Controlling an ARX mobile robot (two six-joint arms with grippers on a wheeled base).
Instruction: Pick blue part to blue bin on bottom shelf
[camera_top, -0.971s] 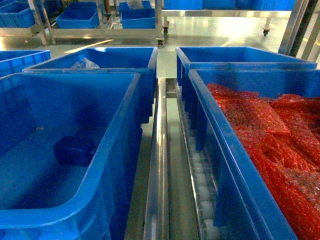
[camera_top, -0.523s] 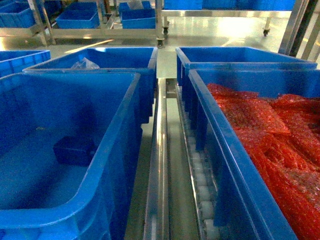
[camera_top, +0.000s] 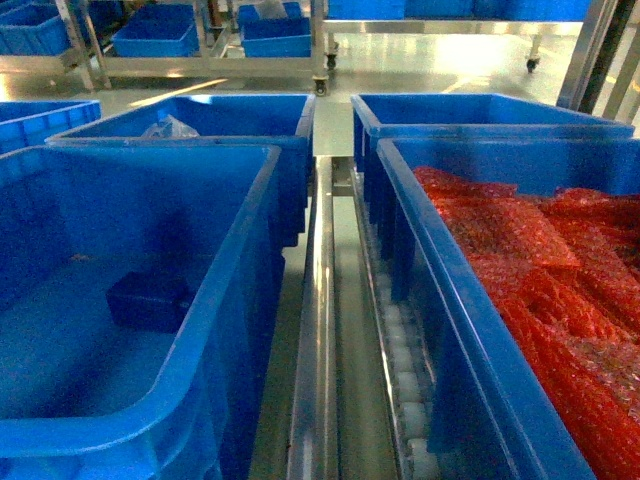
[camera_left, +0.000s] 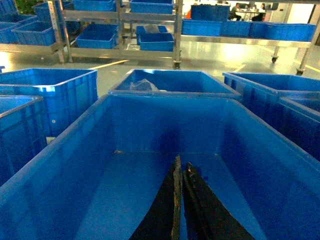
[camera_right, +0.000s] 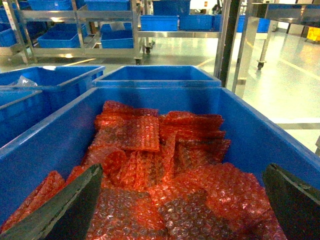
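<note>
Blue part (camera_top: 150, 300) lies in blue bin (camera_top: 235, 290); left end effector (camera_left: 181, 172) clenched, right (camera_right: 182, 200) seemingly released.

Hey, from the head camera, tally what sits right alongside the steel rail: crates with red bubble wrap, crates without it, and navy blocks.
crate with red bubble wrap: 1
crates without red wrap: 3
navy block: 1
Total: 5

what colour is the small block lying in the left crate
Dark navy blue, darker than the blue bin around the blue part; clearest in the head view.
</note>
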